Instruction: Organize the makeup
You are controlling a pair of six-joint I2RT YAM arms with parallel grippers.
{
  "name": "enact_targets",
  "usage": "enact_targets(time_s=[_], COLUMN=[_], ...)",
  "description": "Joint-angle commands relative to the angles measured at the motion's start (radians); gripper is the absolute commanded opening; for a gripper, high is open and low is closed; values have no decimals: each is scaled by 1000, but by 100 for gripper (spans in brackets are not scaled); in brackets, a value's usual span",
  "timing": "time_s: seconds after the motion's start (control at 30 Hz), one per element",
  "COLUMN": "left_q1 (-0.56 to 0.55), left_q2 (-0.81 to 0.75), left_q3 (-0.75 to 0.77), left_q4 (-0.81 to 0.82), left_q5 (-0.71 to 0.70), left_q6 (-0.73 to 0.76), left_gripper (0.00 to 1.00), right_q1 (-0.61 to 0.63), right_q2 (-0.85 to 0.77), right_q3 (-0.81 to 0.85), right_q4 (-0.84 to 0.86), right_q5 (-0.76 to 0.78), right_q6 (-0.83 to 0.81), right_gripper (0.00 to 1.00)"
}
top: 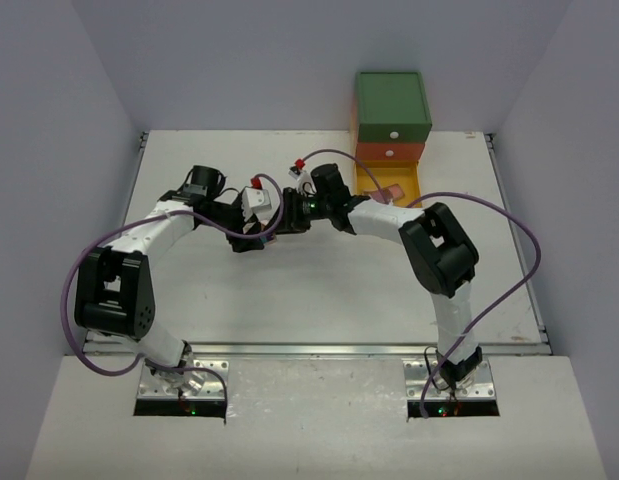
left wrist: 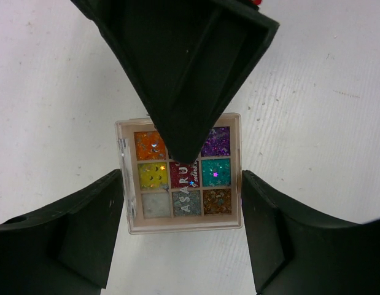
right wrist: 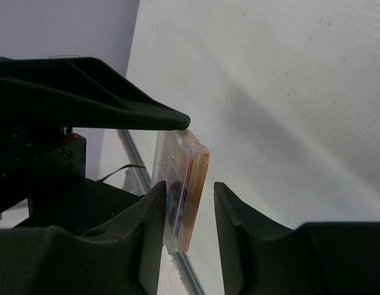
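The white table [top: 319,290] has a little chest of drawers [top: 391,120] standing at its far edge, over to the right, with a green top, an orange drawer, and a yellow bottom drawer [top: 387,183] pulled open.

Reaches forward with both arms and bends them inward, so that the two wrists meet at the palette [left wrist: 209,200]. Holds the elbows raised, well out to the left and right of the palette. Clamps the palette by two opposite edges with the left gripper [left wrist: 182,181], one finger against each edge. Straddles the palette from the opposite side with the right gripper [right wrist: 190,190], fingers parted, one across each face, a thin gap showing at one finger.
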Motion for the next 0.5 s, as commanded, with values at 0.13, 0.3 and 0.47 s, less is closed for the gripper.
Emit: enact_targets(time_s=[0.13,0.3,0.47], left_q1=[-9,-9,-9], left_q2=[-16,-44,-115], left_q3=[24,35,50], left_q4=[11,4,21], left_q5=[21,-20,-78], left_q6=[-18,-85,-216], left_gripper=[0,68,100], right_q1=[8,0,-82], right_q2=[26,-36,-145], right_q3=[11,-29,-89], right_q4=[160,140,68], right_q5=[-116,-99,-67], right_q6=[86,26,-39], right_gripper=[5,0,0])
